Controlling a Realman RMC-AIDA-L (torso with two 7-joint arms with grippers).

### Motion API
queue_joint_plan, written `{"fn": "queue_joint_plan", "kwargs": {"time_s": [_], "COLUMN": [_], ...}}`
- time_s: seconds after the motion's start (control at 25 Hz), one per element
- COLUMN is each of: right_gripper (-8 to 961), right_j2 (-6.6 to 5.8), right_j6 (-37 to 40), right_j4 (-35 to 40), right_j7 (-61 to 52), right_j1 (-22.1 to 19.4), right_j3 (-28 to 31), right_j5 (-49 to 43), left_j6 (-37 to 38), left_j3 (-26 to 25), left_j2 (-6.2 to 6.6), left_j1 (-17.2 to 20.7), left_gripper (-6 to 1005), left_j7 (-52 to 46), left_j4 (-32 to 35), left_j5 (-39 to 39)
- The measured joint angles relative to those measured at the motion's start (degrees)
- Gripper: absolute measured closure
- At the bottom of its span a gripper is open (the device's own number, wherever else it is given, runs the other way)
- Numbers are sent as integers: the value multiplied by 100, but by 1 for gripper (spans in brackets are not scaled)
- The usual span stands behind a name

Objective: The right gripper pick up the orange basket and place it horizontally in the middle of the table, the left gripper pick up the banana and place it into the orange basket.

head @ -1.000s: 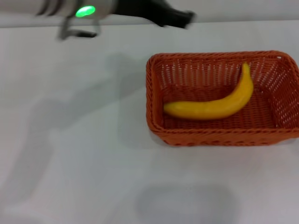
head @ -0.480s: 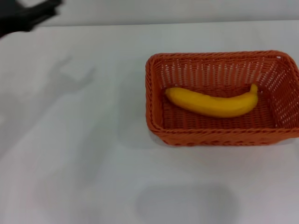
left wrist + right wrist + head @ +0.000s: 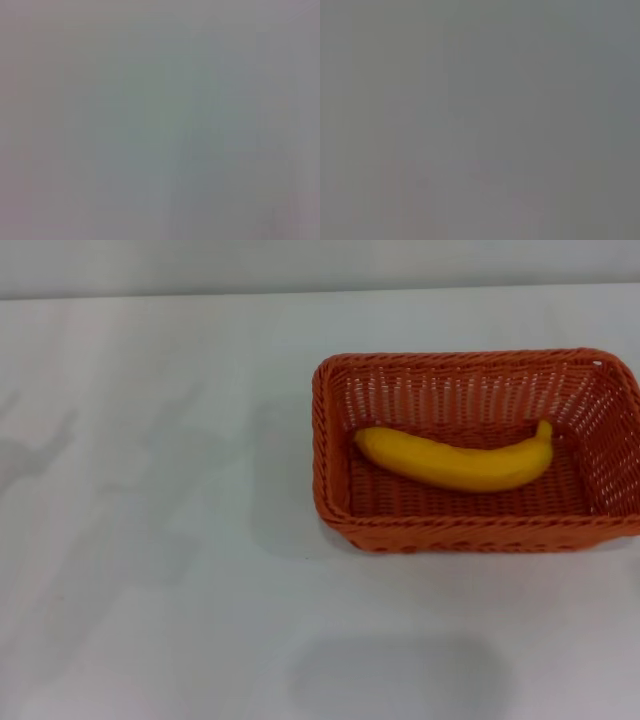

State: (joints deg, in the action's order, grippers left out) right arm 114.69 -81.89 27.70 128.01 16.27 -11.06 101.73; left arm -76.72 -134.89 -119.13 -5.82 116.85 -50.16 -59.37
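So the orange basket (image 3: 475, 450) is sitting on the white tabletop (image 3: 160, 540), long side running left to right, over on the right half of the head view with its right end reaching the frame's edge. The banana (image 3: 455, 460) is lying flat inside it on the woven floor, stretched along the basket's length, the blunt end toward the basket's left wall and the little stem end curling up near the right wall. It's roughly in the middle of the basket front to back, not leaning on the near or far rim as far as I can see. Neither gripper shows up anywhere: the head view has just tabletop, basket and banana, plus some faint grey shadows on the left side of the tabletop and a soft rounded one near the front edge. Both wrist views are a plain grey blur with nothing recognisable in them, so no clue there. Going by those shadows on the left, the left fingers are spread, but I honestly can't tell whether the right fingers are spread or pressed together, since they're out of sight. Nothing is touching the basket or the banana.
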Motion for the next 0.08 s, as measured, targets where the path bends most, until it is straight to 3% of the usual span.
{"fn": "queue_joint_plan", "kwargs": {"time_s": [0.08], "right_gripper": [79], "right_j2": [0], "right_j6": [-13], "right_j4": [-96], "right_j7": [124], "right_j1": [9], "right_j3": [-1], "right_j5": [103], "left_j6": [0], "left_j3": [-4], "left_j2": [-9], "left_j1": [12], "left_gripper": [116], "left_j7": [85], "left_j4": [71], "left_j5": [34]}}
